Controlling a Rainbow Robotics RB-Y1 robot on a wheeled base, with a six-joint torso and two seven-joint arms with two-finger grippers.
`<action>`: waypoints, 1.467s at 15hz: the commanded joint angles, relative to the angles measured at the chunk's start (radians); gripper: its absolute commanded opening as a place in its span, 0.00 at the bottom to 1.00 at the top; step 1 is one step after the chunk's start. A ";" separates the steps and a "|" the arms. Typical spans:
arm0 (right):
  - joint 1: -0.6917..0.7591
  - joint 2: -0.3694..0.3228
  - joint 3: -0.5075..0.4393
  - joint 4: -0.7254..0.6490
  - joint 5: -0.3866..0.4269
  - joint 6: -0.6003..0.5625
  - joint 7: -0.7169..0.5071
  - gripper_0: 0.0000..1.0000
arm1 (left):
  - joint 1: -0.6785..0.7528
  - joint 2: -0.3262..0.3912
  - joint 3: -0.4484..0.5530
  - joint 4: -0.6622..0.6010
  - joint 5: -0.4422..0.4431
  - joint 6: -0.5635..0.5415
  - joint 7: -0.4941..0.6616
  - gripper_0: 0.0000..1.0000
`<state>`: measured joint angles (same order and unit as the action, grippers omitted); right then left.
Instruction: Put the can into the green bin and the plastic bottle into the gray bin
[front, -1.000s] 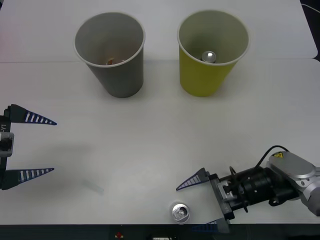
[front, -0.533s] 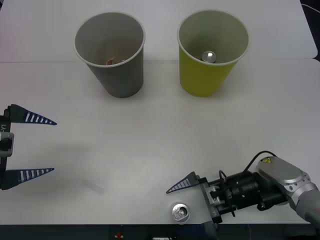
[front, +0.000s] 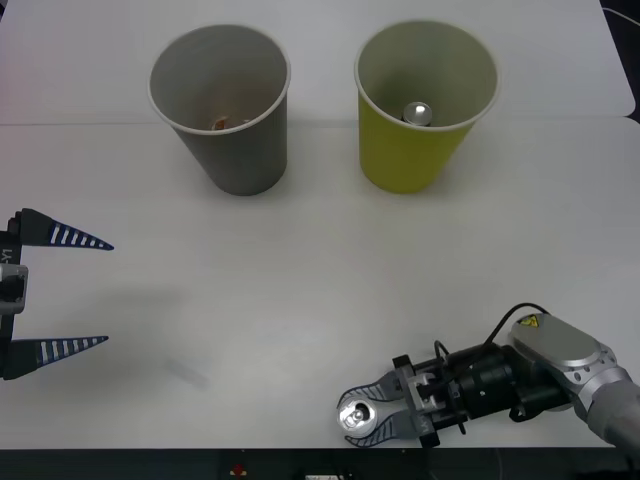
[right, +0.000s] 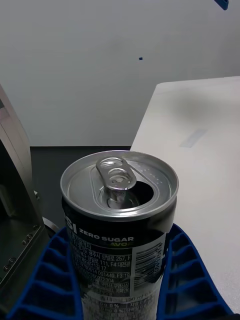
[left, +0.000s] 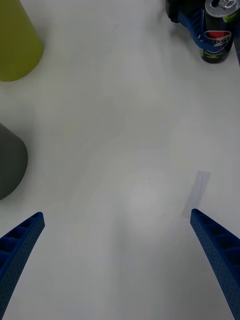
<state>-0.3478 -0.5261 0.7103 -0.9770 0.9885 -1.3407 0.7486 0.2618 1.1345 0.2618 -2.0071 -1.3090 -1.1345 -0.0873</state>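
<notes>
One can (front: 359, 417) in right gripper (front: 362, 420), two bins

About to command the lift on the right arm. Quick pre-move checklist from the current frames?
1. Right gripper jaws closed on the can: ok; blue fingers flank both sides in the wrist view.
2. Can upright, standing on the table near its front edge: ok.
3. Grip firm enough to lift: cannot tell.
4. Green bin upright: ok, though one can top already shows inside; room for a second: cannot tell.
5. Gray bin upright, off the straight path: ok.
6. Left gripper open at the table's left edge, away from the work: ok.
</notes>
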 joint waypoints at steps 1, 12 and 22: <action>0.000 -0.003 -0.002 0.000 -0.013 -0.002 -0.002 0.00 | 0.000 0.000 0.000 0.000 0.000 0.000 0.000 1.00; 0.118 -0.127 -0.219 -0.307 0.078 0.018 -0.265 0.00 | 0.000 0.000 0.000 0.000 0.000 0.000 0.000 1.00; 0.369 -0.147 -0.704 -0.813 0.371 0.008 -1.005 0.00 | 0.000 0.000 0.000 0.000 0.000 0.000 0.000 1.00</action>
<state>0.0198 -0.6735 0.0246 -1.7867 1.3590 -1.3322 -0.2231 0.2618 1.1345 0.2618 -2.0071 -1.3090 -1.1345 -0.0873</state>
